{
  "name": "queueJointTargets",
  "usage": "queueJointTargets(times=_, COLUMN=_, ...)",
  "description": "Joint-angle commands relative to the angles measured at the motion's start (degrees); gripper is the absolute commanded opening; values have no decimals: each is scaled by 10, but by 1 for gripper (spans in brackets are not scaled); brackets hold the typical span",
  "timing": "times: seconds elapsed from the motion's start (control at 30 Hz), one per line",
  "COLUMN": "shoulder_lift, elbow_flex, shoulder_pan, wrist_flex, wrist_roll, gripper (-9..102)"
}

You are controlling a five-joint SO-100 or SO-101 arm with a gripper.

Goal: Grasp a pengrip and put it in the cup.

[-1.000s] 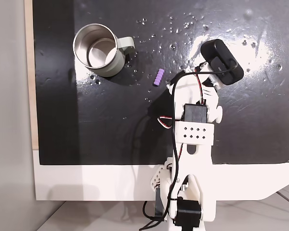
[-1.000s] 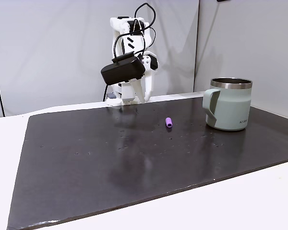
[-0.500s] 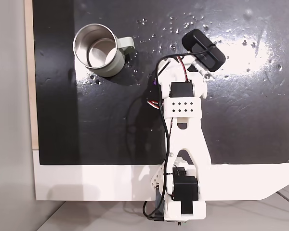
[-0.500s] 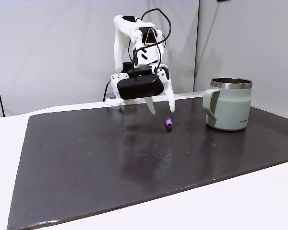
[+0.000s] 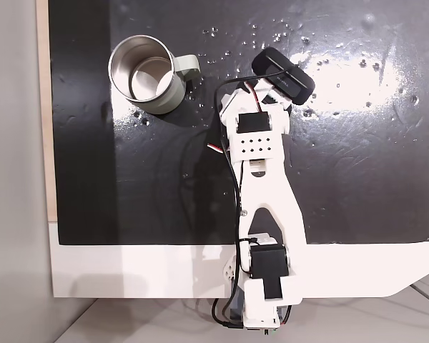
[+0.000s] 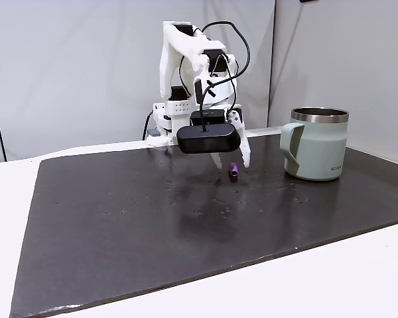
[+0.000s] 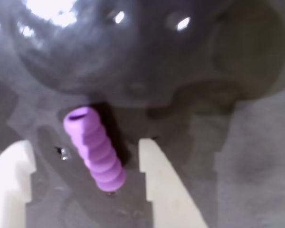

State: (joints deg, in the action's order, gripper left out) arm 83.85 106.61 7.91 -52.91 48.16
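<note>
Lighting is bright and even, apparently from overhead. In a fixed view the black mat (image 5: 114, 164) throws strong specular glare across its upper right, with speckled highlights there. In the other fixed view exposure is clean and sharp, with soft shadows and a dim reflection of the arm on the mat (image 6: 186, 225). Wrist view is soft throughout: the pengrip (image 7: 94, 147) is roughly in focus, the mat beyond is blurred, blown-out glare patches sit along the top edge, and the white fingers (image 7: 159, 180) look slightly overexposed, possibly clipped.
</note>
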Motion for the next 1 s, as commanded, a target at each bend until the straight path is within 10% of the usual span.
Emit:
queueJointTargets(times=0.0, shoulder_lift=-4, elbow_flex=-38, shoulder_pan=6, wrist_flex=18, wrist_roll=1, gripper=21)
queueJointTargets(times=0.97, shoulder_lift=25, elbow_flex=-108, shoulder_pan=40, wrist_flex=-69, wrist_roll=-42, gripper=0)
